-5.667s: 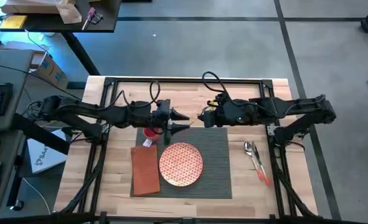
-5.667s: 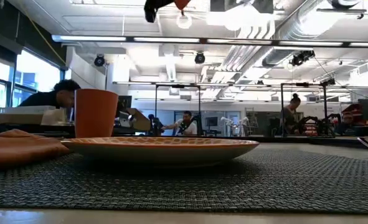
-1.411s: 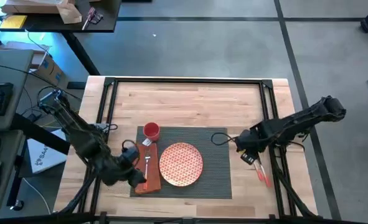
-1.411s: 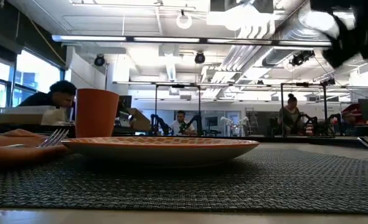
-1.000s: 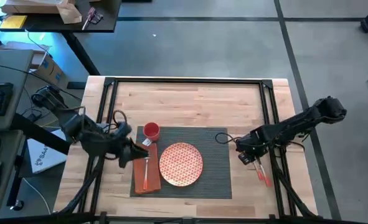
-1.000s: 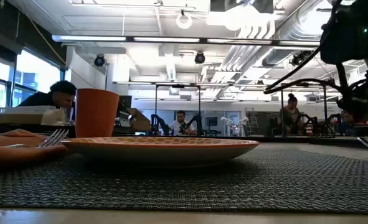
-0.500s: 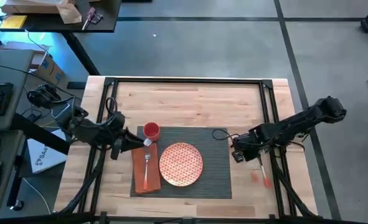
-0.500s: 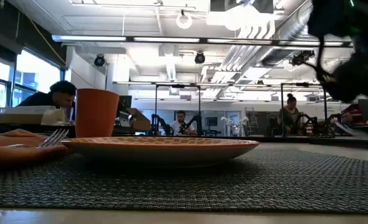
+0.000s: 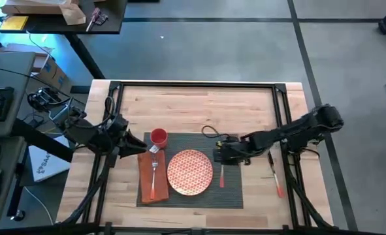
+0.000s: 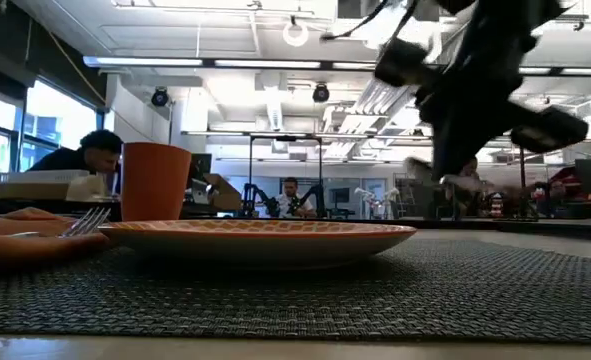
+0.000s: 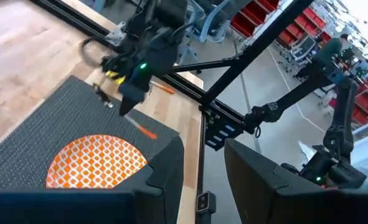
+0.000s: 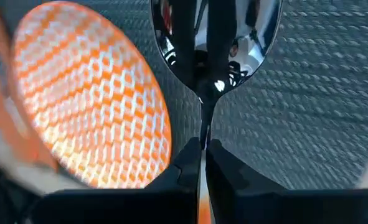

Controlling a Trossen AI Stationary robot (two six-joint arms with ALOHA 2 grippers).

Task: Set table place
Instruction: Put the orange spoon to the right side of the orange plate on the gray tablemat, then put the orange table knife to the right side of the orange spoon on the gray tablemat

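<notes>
Spoon sits clamped in the right gripper over the placemat, handle largely hidden; left gripper jaws apart.

table: light wood in butcher-block strips, framed by a black metal rail
placemat: dark grey, fine ribbed weave
plate: orange-red with a white lattice pattern
napkin: plain orange-red cloth
cup: red
fork: silver tines, orange-red handle
spoon: mirror-bright silver bowl; orange-red handle in the high view
utensil at the table's right edge: silver with an orange-red handle
left gripper: black
right gripper: black
floor: grey with dark seam lines
</notes>
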